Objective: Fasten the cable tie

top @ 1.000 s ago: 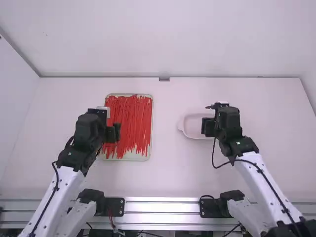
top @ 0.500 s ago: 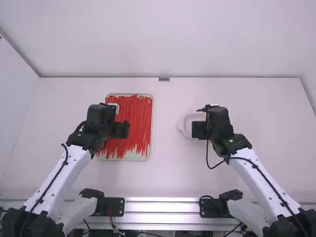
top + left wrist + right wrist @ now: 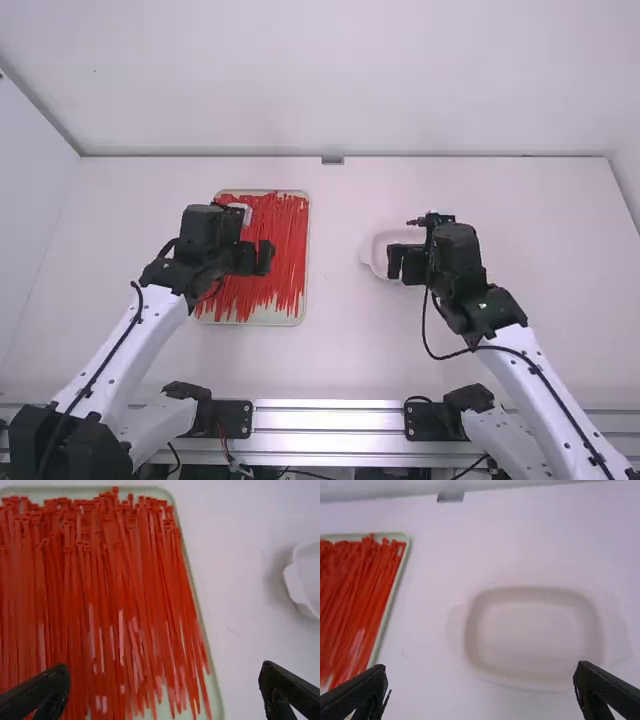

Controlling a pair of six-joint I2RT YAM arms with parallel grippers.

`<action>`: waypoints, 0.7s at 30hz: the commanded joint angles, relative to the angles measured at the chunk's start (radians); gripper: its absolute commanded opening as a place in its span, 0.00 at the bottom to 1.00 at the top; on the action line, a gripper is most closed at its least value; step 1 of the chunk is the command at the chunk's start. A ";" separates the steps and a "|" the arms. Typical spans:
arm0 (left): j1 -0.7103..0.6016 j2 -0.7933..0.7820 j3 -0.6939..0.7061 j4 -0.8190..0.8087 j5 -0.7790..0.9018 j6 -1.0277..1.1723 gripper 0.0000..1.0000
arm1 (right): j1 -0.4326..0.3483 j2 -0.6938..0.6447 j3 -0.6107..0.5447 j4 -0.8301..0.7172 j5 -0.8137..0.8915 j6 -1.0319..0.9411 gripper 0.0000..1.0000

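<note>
Closest to us, at the bottom of the high view, our two arms start and reach up the picture. Our left fingers hang at the middle left of the frame, right above a red pile. They are wide open and hold nothing. Our right fingers hang just right of the middle. They are wide open and empty too.

Under the left fingers lie the cable ties. There are lots of them, all straight and side by side in a flat tray. We see none made into a loop. Under the right fingers sits a white dish with nothing in it, well apart from the tray. Past both, the white counter runs up to the back wall.

We think the job has hardly begun, because we have no tie in our fingers yet. We need to pick up one tie, poke its thin end through its little head, and pull it tight.
</note>
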 commanded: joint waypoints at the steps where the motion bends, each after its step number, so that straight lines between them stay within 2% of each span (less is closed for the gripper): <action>1: -0.014 0.004 0.027 0.009 -0.038 -0.032 0.99 | 0.006 -0.011 -0.006 0.032 0.001 0.073 0.99; 4: -0.014 0.004 0.027 0.020 -0.084 -0.045 0.99 | 0.008 -0.004 -0.006 0.074 -0.002 0.002 0.99; 10: -0.006 0.034 0.050 0.069 -0.088 -0.037 0.99 | 0.005 0.055 -0.006 0.133 -0.002 0.001 0.99; 14: -0.004 0.109 0.119 0.068 -0.087 -0.010 0.99 | 0.008 0.117 -0.006 0.163 -0.003 -0.014 0.99; 21: -0.013 0.369 0.333 0.010 -0.088 0.005 0.99 | 0.008 0.164 -0.005 0.174 -0.003 -0.018 0.99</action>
